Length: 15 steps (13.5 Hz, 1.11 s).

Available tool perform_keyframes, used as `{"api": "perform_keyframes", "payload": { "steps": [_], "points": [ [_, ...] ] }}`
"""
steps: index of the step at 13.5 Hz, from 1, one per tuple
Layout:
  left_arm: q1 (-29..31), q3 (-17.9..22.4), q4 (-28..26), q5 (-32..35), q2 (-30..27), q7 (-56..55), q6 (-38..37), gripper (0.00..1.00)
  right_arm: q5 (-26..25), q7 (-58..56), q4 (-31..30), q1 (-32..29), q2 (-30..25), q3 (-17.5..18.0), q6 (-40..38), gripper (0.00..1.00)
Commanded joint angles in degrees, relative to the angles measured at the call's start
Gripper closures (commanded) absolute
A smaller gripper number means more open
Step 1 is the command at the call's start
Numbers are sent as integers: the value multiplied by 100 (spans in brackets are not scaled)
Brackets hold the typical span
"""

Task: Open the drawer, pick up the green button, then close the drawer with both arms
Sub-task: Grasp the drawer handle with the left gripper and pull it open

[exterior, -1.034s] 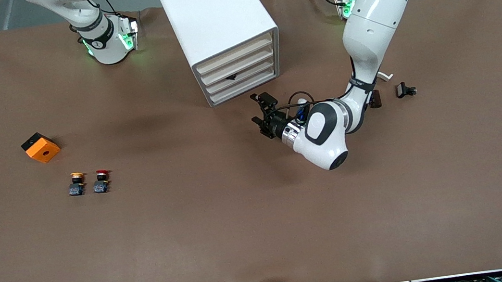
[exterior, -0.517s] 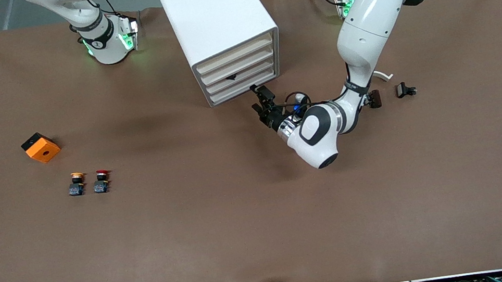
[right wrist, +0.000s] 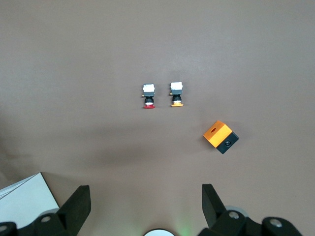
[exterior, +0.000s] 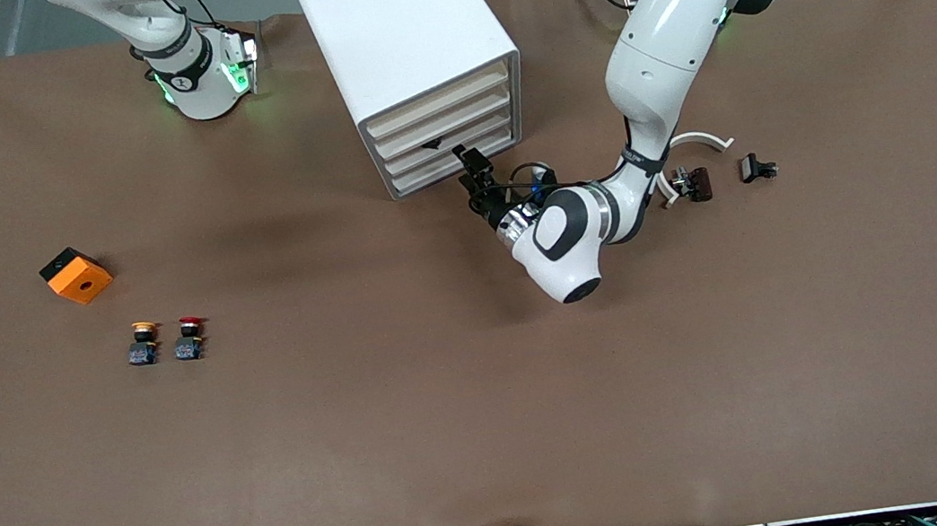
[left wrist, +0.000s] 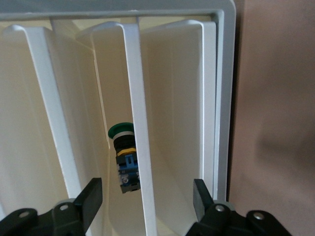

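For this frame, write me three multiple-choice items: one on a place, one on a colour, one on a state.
1. Where is the left gripper?
A. At the cabinet's lower drawer fronts
B. Over the orange block
C. Beside the red-capped button

2. What colour is the cap of the button seen behind the slats?
A. Yellow
B. Green
C. Red

3. How do the left gripper's jaws stand?
A. Shut on the button
B. Shut on nothing
C. Open

Answers:
1. A, the front view shows it right at the cabinet, by the lower drawer.
2. B, the left wrist view shows a green cap on a black-and-blue body.
3. C, the fingers stand wide apart, holding nothing.

The right gripper waits open, high over the table.
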Motion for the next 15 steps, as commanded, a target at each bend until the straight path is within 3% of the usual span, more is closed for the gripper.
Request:
{"api": "perform_keyframes", "payload": {
  "steps": [1, 5, 7, 10, 12, 15],
  "points": [
    [-134, 21, 54, 87, 37, 208, -221, 36, -8, 27, 21, 59, -83, 6, -27, 0],
    [-169, 21, -113, 87, -6, 630, -318, 40, -8, 36, 21, 103, -83, 23, -27, 0],
    [-187, 21, -105, 87, 28, 640, -318, 48, -8, 36, 21, 147, -83, 15, -27, 0],
    [-318, 38, -113, 96, 29, 631, -318, 50, -17, 36, 21, 147, -83, 15, -18, 0],
    [-319, 38, -113, 96, 29, 631, -310, 59, -17, 36, 21, 147, -83, 15, -10, 0],
    [-310, 56, -122, 79, 116, 544, -283, 62, -17, 36, 21, 138, -83, -3, -10, 0]
  ]
}}
